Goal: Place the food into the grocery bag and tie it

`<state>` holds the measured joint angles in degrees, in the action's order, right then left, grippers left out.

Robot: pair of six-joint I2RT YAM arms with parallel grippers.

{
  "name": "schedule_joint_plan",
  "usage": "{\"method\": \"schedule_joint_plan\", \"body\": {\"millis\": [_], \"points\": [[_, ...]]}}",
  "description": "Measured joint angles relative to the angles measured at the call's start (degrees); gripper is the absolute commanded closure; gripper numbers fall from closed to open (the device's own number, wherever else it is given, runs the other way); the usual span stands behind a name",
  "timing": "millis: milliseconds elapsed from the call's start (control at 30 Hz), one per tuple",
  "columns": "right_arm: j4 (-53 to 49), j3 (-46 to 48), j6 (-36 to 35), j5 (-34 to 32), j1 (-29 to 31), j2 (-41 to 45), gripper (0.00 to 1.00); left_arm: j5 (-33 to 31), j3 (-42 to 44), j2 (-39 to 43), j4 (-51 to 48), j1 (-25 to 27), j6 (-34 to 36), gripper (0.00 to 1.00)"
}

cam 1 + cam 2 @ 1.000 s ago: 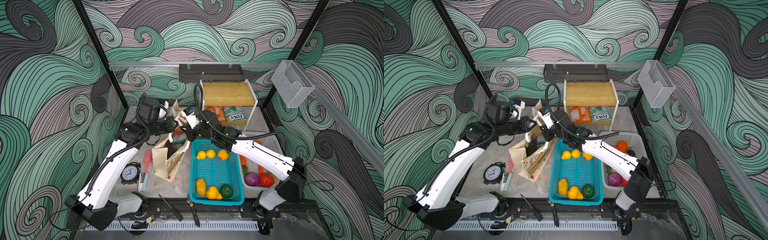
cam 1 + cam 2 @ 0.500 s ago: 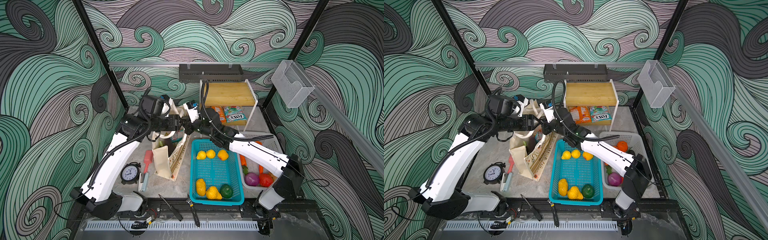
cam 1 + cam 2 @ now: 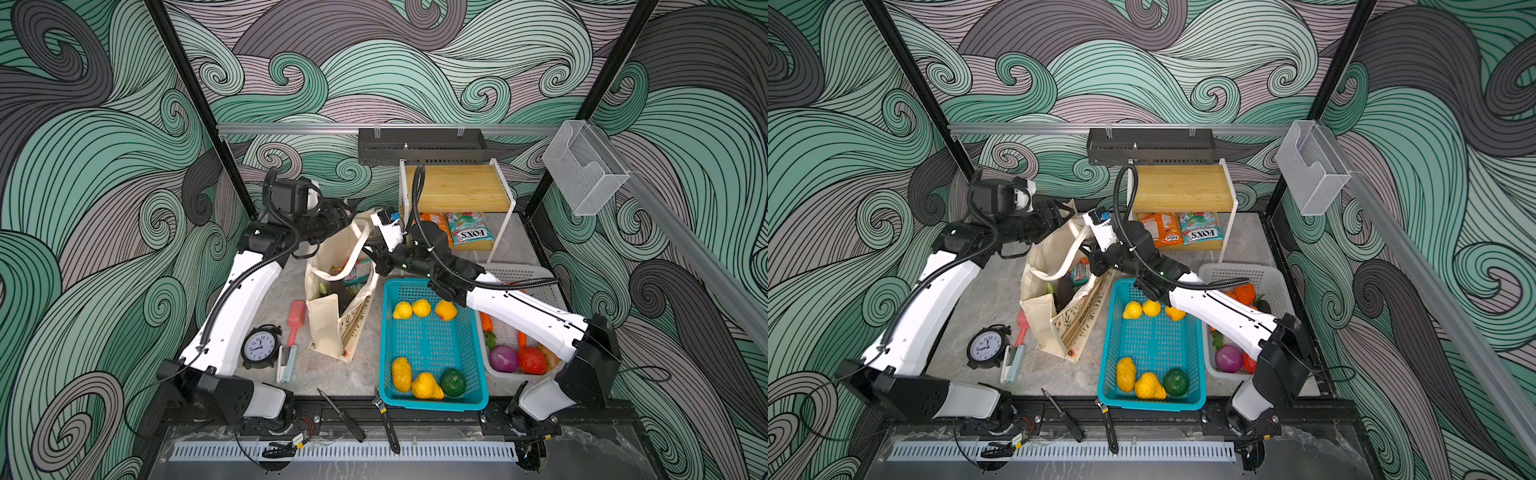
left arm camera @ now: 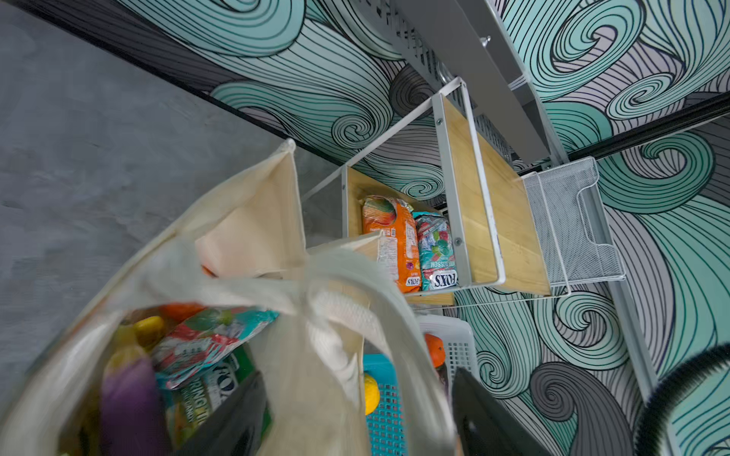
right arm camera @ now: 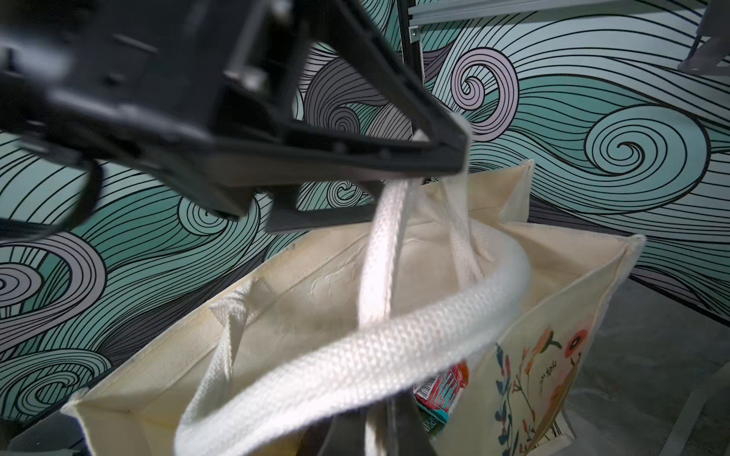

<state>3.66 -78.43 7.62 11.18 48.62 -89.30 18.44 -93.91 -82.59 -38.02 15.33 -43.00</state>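
The cream grocery bag (image 3: 328, 324) (image 3: 1042, 328) stands open left of the teal basket. Inside it lie food items: a teal-red snack packet (image 4: 205, 339) (image 5: 438, 395), a purple eggplant (image 4: 126, 398) and a yellow piece (image 4: 148, 327). My left gripper (image 3: 349, 216) (image 4: 357, 379) hovers over the bag's far rim, jaws wide apart, with a thin white handle strap (image 5: 387, 244) draped loosely between them. My right gripper (image 3: 372, 259) (image 5: 375, 426) is at the bag's right rim, shut on a handle strap. The other thick handle (image 5: 355, 355) loops across in front of it.
The teal basket (image 3: 386, 332) holds lemons, an orange and other toy produce. A white basket (image 3: 519, 274) with vegetables sits under my right arm. The wooden shelf (image 3: 457, 191) shelters two snack packets (image 3: 469, 232). A clock (image 3: 259, 345), a red brush (image 3: 296, 316) and tools (image 3: 386, 419) lie at the front.
My left gripper has gone from shut on the handle to open and has drawn back above the bag's far rim. The right gripper stays shut at the bag's mouth.
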Motion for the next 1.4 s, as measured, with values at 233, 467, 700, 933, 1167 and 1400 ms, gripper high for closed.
{"method": "schedule_joint_plan", "body": {"millis": [233,467,700,933,1167,1400], "points": [[-0.44,0.37,-1.64,1.73,0.00,0.79,1.00,2.64,1.55,-2.21,5.29,-0.33,-5.33,0.56],[-1.18,0.37,-1.90,2.43,0.00,0.79,1.00,3.43,1.88,-1.18,6.16,-0.33,-5.55,0.97],[-1.46,0.85,0.76,6.43,-1.73,1.81,0.30,3.23,1.95,0.35,5.27,-1.49,-4.11,1.00],[0.57,8.31,4.02,11.89,-8.57,10.34,0.29,5.25,1.95,1.81,4.81,-2.84,-4.28,1.00],[1.36,8.20,0.20,14.36,-9.01,7.43,0.36,9.31,1.95,1.81,4.87,-3.23,-5.44,1.00],[4.11,6.95,0.31,20.15,-8.50,-0.24,0.40,10.75,1.95,2.14,4.85,-4.13,-5.75,1.00]]}}
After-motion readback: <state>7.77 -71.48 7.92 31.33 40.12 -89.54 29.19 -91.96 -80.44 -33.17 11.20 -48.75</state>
